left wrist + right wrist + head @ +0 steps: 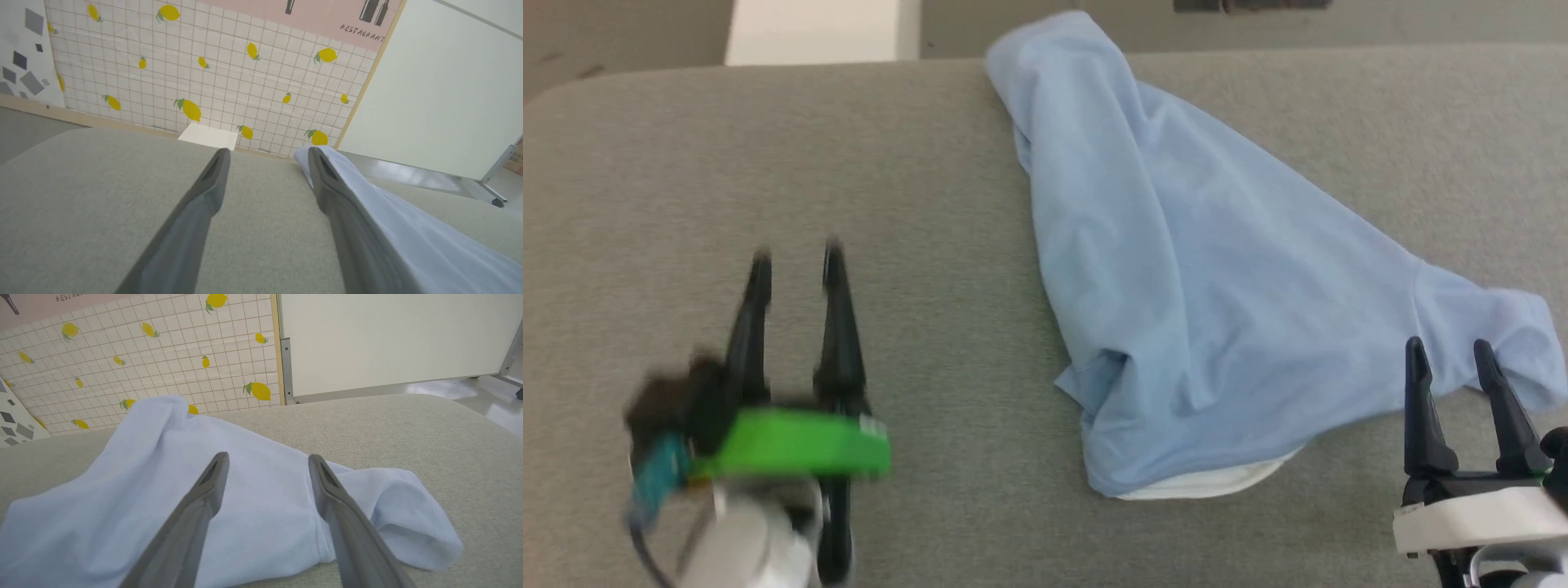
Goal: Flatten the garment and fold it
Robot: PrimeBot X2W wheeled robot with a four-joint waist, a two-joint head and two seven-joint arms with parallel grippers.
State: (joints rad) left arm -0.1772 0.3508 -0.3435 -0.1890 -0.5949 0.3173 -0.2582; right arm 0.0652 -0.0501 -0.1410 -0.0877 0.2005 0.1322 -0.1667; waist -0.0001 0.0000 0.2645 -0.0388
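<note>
Our left tool point(796, 251), at 8 o'clock in the head view, stands wide open and empty above bare table point(686, 147). Our right tool point(1449, 345), at 4 o'clock, is equally open and empty, its tips over a sleeve point(1503, 327) of the shirt point(1201, 269). The shirt lies bunched from 12 to 4 o'clock, neither flattened nor folded, so we judge all the work remains. The table is grey cloth; beyond it stand a lemon-patterned tiled wall point(204, 61) and a white panel point(388, 335).
</note>
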